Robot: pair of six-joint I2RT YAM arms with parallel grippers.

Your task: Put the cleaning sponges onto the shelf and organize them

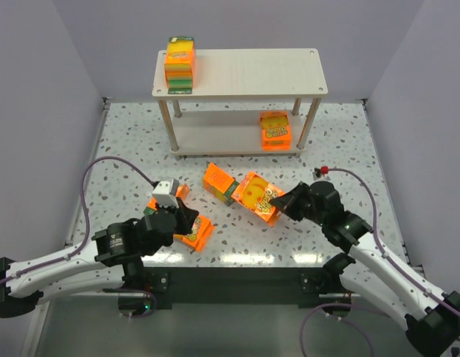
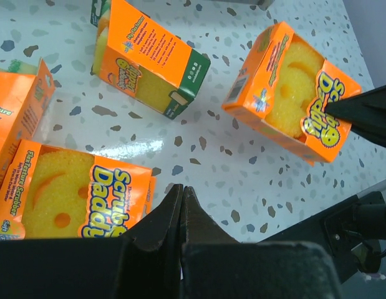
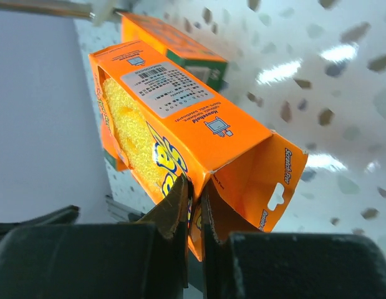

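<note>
Cleaning sponges: six packs counted; one shelf [image 1: 244, 74]. Top pack [image 1: 180, 63] sits at the top board's left end, possibly two stacked, hard to tell from above. Lower pack [image 1: 275, 131] on the bottom board, right end. One held in the air, three on the table [image 1: 133, 134]:
- gripped pack [image 3: 180, 124], right gripper [image 3: 196, 202] pinched on its card wall near the open end
- middle pack [image 1: 218, 183] just beside it, shelf-ward
- flat pack [image 2: 68, 196] below the left gripper [image 2: 181, 202], jaws closed, empty
- left pack [image 2: 18, 118] just beside the flat one
</note>
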